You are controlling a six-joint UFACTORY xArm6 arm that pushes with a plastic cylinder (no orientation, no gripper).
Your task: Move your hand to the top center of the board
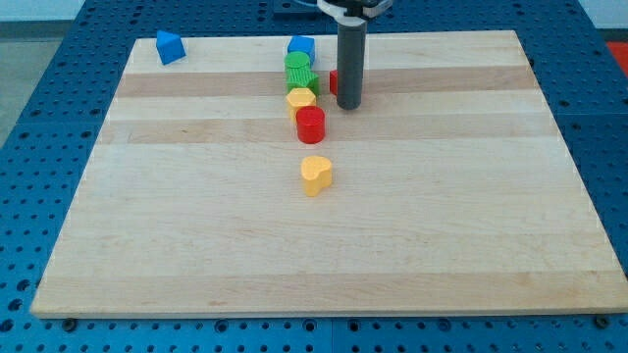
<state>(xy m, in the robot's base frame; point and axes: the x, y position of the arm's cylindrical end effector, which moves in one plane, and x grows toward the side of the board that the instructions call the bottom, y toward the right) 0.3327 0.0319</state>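
Note:
My tip (348, 104) rests on the wooden board (196, 226) near its top centre. A small red block (335, 82) is mostly hidden just behind the rod, at its left. To the tip's left runs a column of blocks: a blue cube (301, 47) at the top, a green cylinder (296, 64), a green block (303, 80), a yellow hexagon (300, 98) and a red cylinder (310, 125). A yellow heart-shaped block (316, 175) lies lower down, apart from the column. A blue block (170, 47) sits at the board's top left corner.
The board lies on a blue perforated table (39, 147). The arm's body (353, 8) hangs over the board's top edge.

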